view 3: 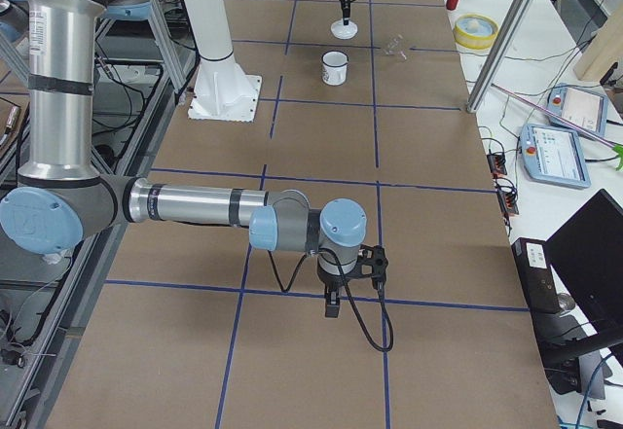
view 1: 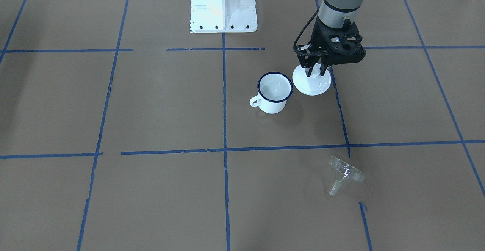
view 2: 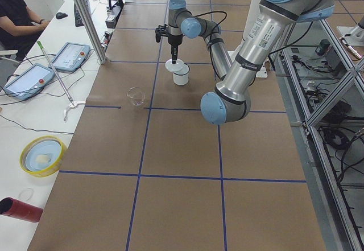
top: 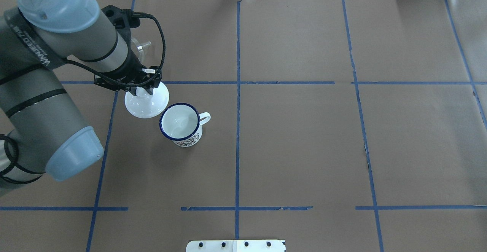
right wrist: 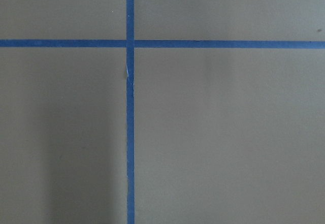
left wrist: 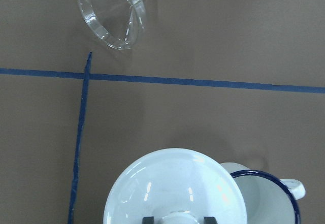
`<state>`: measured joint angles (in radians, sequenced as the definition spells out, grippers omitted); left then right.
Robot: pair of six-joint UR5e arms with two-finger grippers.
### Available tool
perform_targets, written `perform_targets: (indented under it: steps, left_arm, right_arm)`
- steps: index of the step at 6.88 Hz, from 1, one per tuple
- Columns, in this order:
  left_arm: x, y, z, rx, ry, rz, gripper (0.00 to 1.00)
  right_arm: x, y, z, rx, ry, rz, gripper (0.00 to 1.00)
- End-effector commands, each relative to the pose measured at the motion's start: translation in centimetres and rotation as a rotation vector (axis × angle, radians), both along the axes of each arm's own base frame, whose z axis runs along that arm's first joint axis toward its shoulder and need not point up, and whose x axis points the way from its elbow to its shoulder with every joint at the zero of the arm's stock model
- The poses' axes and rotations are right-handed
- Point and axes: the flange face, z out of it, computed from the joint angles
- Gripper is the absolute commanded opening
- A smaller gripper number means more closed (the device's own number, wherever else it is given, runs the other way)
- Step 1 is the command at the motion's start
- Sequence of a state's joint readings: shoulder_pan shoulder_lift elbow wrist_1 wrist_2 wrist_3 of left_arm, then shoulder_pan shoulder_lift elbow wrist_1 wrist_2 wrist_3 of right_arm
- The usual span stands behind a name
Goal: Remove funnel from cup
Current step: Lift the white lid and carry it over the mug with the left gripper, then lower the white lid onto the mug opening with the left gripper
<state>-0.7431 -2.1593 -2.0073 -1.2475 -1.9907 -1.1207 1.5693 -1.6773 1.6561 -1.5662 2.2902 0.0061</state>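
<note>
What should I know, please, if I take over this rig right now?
Left hand: shut on the knob of the white lid, holding it raised beside the cup.
Right hand: far from the job's things; open.
Funnel: out of the cup, lying on its side on the table.
Done: funnel removed; cup empty.
Left: nothing for the funnel; lid not yet set down.

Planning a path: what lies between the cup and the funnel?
Front-facing view: between cup and funnel, only bare table crossed by a blue tape line. The white lid stands aside.
</note>
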Motion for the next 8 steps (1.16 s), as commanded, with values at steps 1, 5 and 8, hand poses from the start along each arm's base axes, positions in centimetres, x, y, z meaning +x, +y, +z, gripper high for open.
perform_targets:
  steps: [1,5,8]
  left_arm:
    - [4.0,0.8,-0.6,-0.039,-0.003,0.021,0.0]
    - [7.3,0.3,0.4,-0.044,0.013,0.026,0.0]
    - [7.7,0.0,0.7,-0.041,0.015,0.025,0.0]
  right_arm:
    - [0.0,0.0,0.0,0.0,0.0,0.0,1.0]
    - [0.0,0.0,-0.1,0.001,0.0,0.0,1.0]
    - [0.0,0.1,0.1,-0.002,0.0,0.0,1.0]
